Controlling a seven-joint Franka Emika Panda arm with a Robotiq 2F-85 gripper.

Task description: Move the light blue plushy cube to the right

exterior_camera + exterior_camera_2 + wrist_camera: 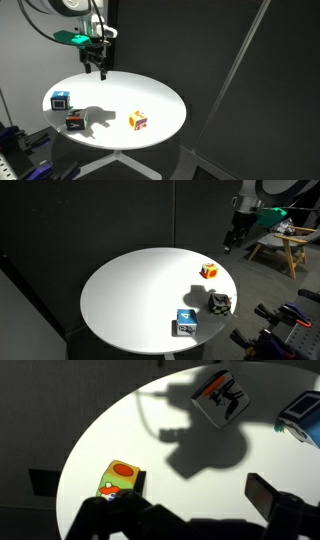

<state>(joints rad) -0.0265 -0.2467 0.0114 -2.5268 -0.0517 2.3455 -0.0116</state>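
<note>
The light blue plushy cube (62, 100) sits near the rim of the round white table (150, 95). It also shows in the other exterior view (186, 323) and at the right edge of the wrist view (303, 410). My gripper (97, 64) hangs high above the table, well away from the cube, and shows in the other exterior view (232, 242) too. In the wrist view the gripper (185, 510) has its fingers wide apart with nothing between them.
A black cube with red-orange marks (76, 121) lies next to the light blue one, also in the wrist view (222, 397). An orange-yellow-white cube (138, 122) lies apart, also in the wrist view (120, 478). Dark curtains surround the table. A wooden chair (285, 242) stands beyond it.
</note>
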